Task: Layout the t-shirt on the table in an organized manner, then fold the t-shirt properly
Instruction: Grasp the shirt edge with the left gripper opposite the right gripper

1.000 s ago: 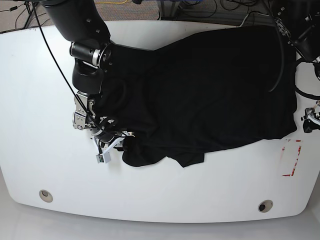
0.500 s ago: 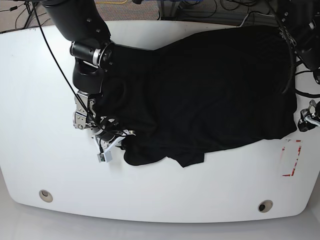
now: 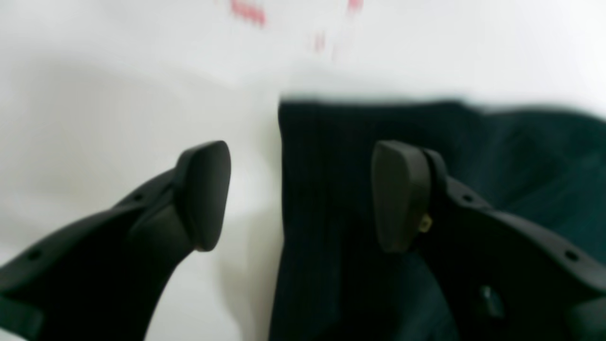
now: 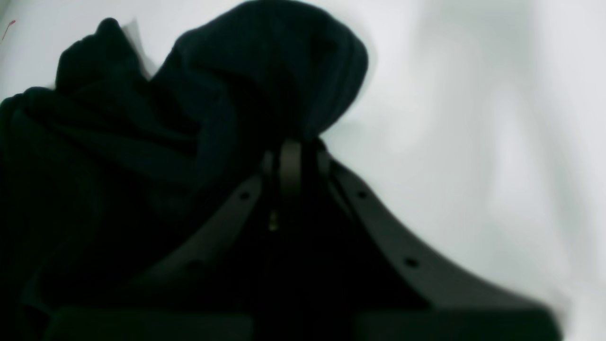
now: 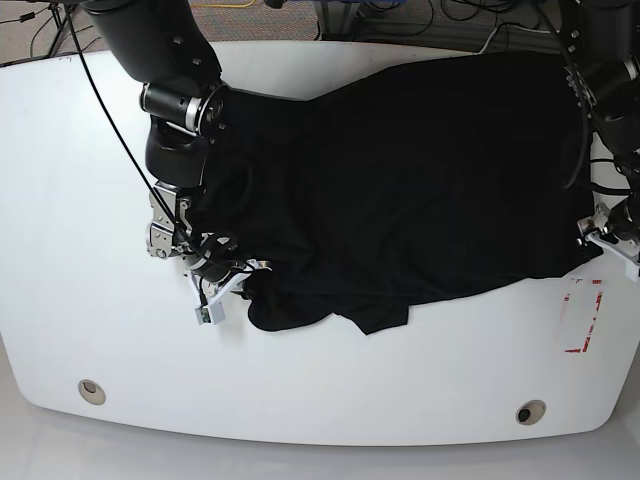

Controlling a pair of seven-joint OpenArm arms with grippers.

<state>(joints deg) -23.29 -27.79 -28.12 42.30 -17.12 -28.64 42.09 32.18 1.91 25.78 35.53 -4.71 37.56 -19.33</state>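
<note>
- T-shirt (image 5: 420,170) is spread on the table (image 5: 60,200), bunched at 7 o'clock.
- Right gripper (image 4: 289,163) is pinched on that bunch.
- Left gripper (image 3: 300,194) is held spread, straddling the 3 o'clock hem edge.

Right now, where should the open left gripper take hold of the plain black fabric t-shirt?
Grip the black fabric t-shirt at its straight corner edge, coming from the bare white table side. That edge lies flat between the open left gripper pads, one pad already above cloth.
</note>
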